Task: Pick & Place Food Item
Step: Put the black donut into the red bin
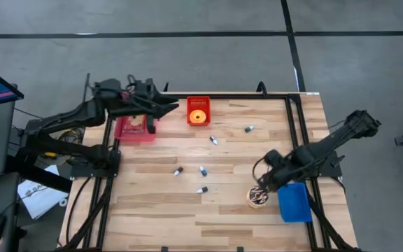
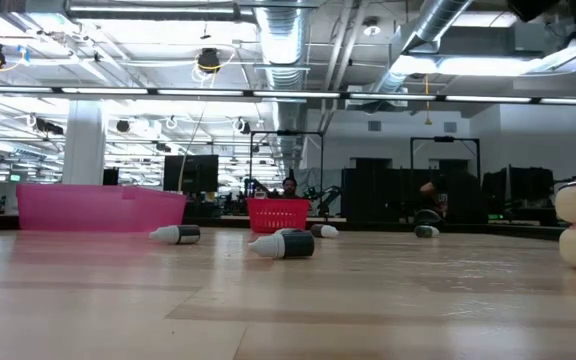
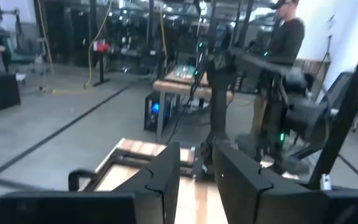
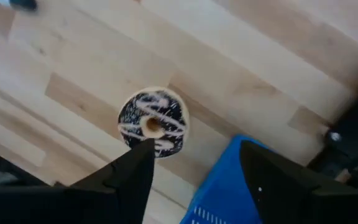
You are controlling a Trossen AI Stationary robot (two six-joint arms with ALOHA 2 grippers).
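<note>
- Chocolate-iced donut point(image 4: 152, 122) sits on the bench point(image 1: 222, 210) right beside the blue bin point(image 4: 229, 193)
- My right end effector point(image 1: 260, 187) hovers above it — fingers spread, holding nothing
- Left end effector point(image 1: 165, 106) over the pink bin point(image 1: 135, 130) — can't tell its grip

This is a robotics lab in a large industrial hall. Bare silver ducts point(image 2: 288, 50) and strip lights run under an open ceiling, the floor point(image 1: 187, 17) is grey concrete, and black metal frames point(image 2: 446, 180) stand at the back. A wooden table point(image 1: 229, 210) with a black frame carries two robot arms, and a person point(image 3: 284, 43) stands among other rigs and cables.
</note>
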